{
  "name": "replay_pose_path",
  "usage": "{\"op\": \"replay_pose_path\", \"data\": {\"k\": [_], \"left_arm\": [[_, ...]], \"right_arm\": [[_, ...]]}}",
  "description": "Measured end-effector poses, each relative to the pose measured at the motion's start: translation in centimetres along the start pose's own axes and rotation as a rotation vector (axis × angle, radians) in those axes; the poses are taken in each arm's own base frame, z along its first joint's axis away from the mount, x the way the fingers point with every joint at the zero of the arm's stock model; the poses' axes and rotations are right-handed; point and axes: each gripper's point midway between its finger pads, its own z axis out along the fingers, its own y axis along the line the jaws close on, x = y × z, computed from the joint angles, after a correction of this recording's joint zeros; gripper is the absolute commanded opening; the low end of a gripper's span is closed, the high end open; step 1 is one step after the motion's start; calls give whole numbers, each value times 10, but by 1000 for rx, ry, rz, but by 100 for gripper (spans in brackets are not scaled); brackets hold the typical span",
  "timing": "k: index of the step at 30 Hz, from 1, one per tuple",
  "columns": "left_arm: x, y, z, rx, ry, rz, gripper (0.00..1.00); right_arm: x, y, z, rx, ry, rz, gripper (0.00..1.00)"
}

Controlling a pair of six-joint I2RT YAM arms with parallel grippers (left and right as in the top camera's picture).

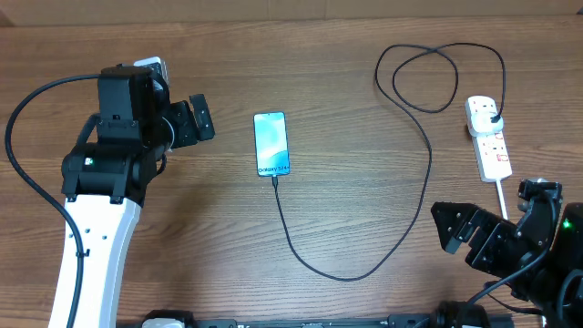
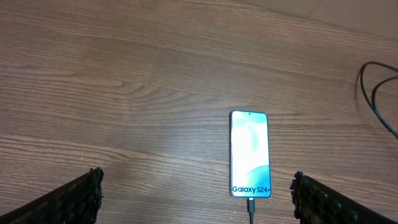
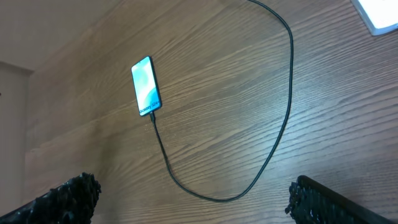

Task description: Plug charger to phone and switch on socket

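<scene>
Here, phone (image 1: 271, 143) blue-screened, black charger (image 1: 430, 169) plugged in, left gripper (image 2: 196, 183) and right gripper (image 3: 193, 186) spread wide.

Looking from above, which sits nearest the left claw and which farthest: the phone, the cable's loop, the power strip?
From the left gripper:
1. Phone, mid-table, just beside it.
2. Cable loop, past the phone, toward the top.
3. Socket, at the opposite edge.
</scene>
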Motion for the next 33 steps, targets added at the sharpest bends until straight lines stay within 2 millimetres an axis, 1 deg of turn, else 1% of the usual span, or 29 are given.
{"op": "replay_pose_path", "data": {"k": [5, 7, 11, 17, 21, 24, 27, 33], "left_arm": [[0, 0, 0, 0, 0, 0, 100], [0, 0, 0, 0, 0, 0, 100], [0, 0, 0, 0, 0, 0, 100], [0, 0, 0, 0, 0, 0, 100], [0, 0, 0, 0, 0, 0, 100], [0, 0, 0, 0, 0, 0, 100], [0, 0, 0, 0, 0, 0, 100], [0, 0, 0, 0, 0, 0, 100]], "right_arm": [[3, -2, 6, -10, -3, -8, 100], [10, -8, 14, -13, -3, -11, 100], [17, -13, 27, -40, -34, -34, 100], [9, -4, 36, -145, -170, -127, 100], [6, 11, 34, -238, -285, -235, 100], [6, 17, 29, -279, -346, -287, 100], [3, 15, 29, -281, -414, -314, 100], [-5, 4, 41, -254, -523, -327, 100]]}}
